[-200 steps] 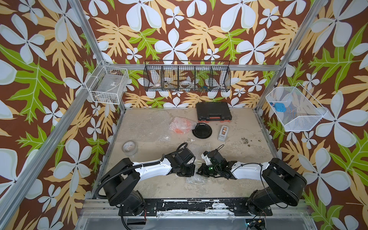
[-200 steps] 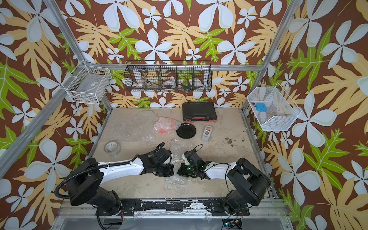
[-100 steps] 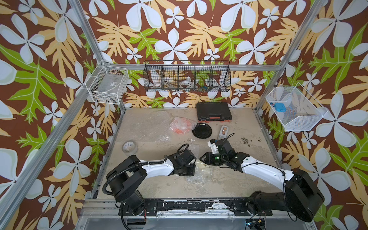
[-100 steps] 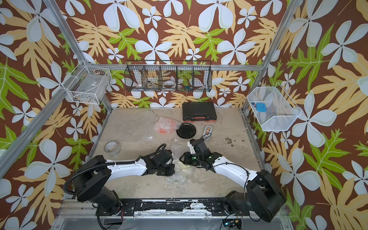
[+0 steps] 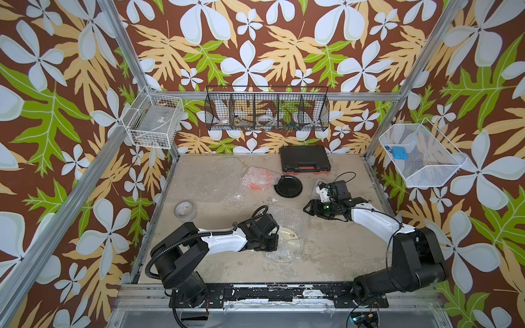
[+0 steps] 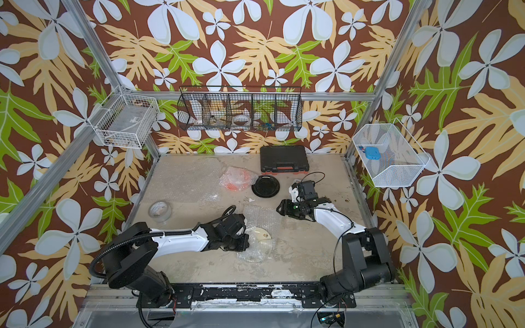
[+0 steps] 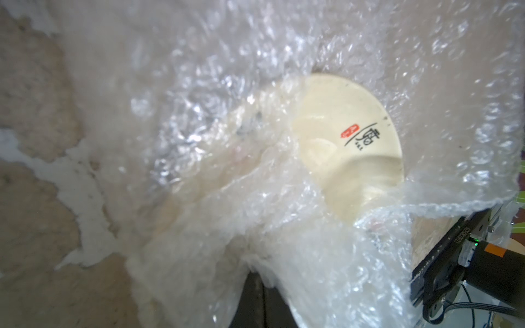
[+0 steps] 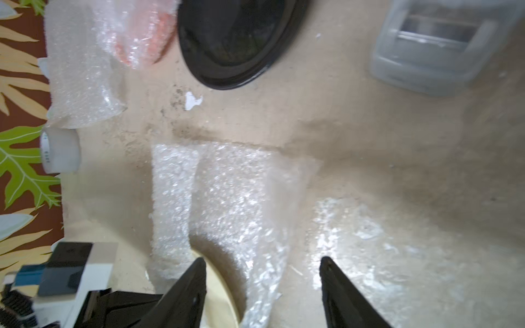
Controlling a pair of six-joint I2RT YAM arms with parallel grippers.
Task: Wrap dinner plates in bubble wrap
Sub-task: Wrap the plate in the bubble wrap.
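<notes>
1. Found the left claw [image 5: 273,242] clenched on a gathered fold of bubble wrap [image 5: 287,220], low against the bench [image 5: 326,255] at near centre. Judged to be pinning the folded flap over the plate to prevent spring-back.
2. Located the cream plate [image 5: 288,236] just right of that claw, near part under the clear fold, far part and printed mark bare.
3. Found the right claw [image 8: 262,261] released, jaws apart and empty, near the sheet's far-right edge and gripping nothing. Judged free to take the loose far flap.
4. Noted the black plate [image 5: 288,186] bare at far centre, and the orange plate [image 5: 257,179] bundled in wrap just left of it. Cannot tell whether touching.
5. Noted a tape roll [image 5: 184,210] at the left, well apart from the work. Probably kept there for sealing.
6. Assessed the cream plate as roughly half wrapped and the black plate as not yet started. Flagged slippery, springy film as the main risk of the fold reopening on release.
</notes>
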